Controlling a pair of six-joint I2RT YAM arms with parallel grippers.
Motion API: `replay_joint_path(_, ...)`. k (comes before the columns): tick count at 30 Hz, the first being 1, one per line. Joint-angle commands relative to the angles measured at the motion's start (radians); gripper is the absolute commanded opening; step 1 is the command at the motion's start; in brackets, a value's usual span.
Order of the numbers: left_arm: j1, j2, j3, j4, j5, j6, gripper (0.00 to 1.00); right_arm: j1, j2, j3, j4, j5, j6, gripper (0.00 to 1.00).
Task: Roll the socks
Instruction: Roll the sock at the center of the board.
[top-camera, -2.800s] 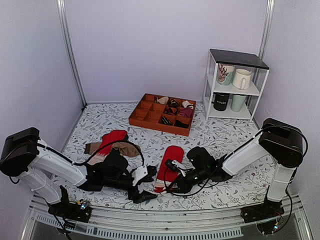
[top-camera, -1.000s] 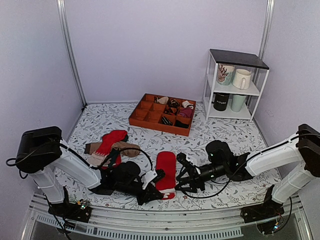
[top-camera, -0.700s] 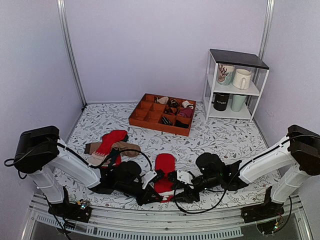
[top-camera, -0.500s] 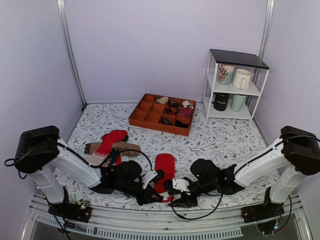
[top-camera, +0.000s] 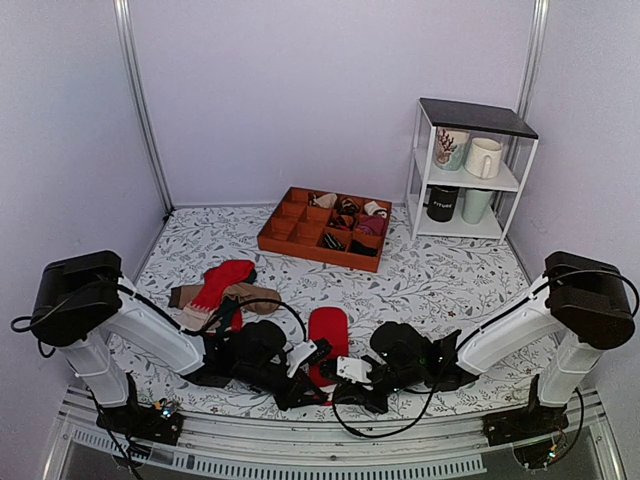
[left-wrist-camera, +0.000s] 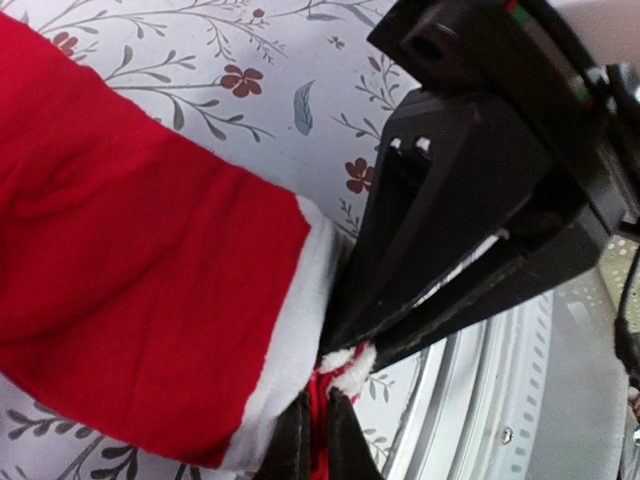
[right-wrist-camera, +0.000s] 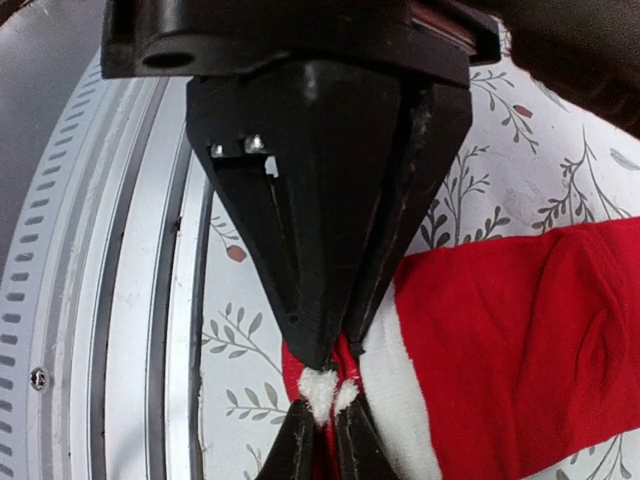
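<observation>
Found the socks (top-camera: 328, 332), one red pair stacked flat, lying on the flowered tabletop (top-camera: 450, 280) near its front edge between the two arms, long axis running near to far, toe pointing away and white cuff toward the front edge. Saw two end effectors meeting at that cuff: left end effector (left-wrist-camera: 312, 420) clenched almost fully on the cuff's white edge, right end effector (right-wrist-camera: 318, 415) likewise pinched tight on the same edge from the opposite side.
</observation>
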Motion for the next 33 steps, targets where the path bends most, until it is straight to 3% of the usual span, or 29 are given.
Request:
replay_joint_path(1,0.012,-0.025,-0.018,-0.128,-0.079,0.066,0.0,-0.006,0.042,-0.008,-0.039,-0.03,0.121,0.07)
replay_joint_path(4,0.006,-0.103,-0.032,-0.141,-0.202,0.178,0.03,-0.031,0.058,-0.021,-0.018,-0.097,0.219,0.06)
replay_joint_path(7,-0.011,-0.196,-0.079,-0.107,-0.335,0.288,0.18,-0.074,0.087,-0.015,-0.008,-0.201,0.302,0.06)
replay_joint_path(11,-0.064,-0.306,-0.188,0.065,-0.469,0.445,0.2,-0.137,0.157,0.025,-0.028,-0.331,0.402,0.06)
replay_joint_path(15,-0.104,-0.319,-0.228,0.17,-0.44,0.539,0.21,-0.196,0.228,0.085,-0.096,-0.452,0.483,0.06)
replay_joint_path(23,-0.182,-0.146,-0.166,0.266,-0.457,0.589,0.25,-0.237,0.252,0.153,-0.228,-0.538,0.538,0.06)
replay_joint_path(24,-0.184,-0.134,-0.158,0.269,-0.449,0.597,0.26,-0.237,0.254,0.156,-0.234,-0.538,0.541,0.06)
replay_joint_path(27,-0.191,-0.11,-0.147,0.273,-0.457,0.608,0.44,-0.239,0.256,0.158,-0.247,-0.537,0.544,0.06)
replay_joint_path(33,-0.192,-0.057,-0.139,0.298,-0.467,0.619,0.47,-0.237,0.249,0.149,-0.252,-0.54,0.533,0.06)
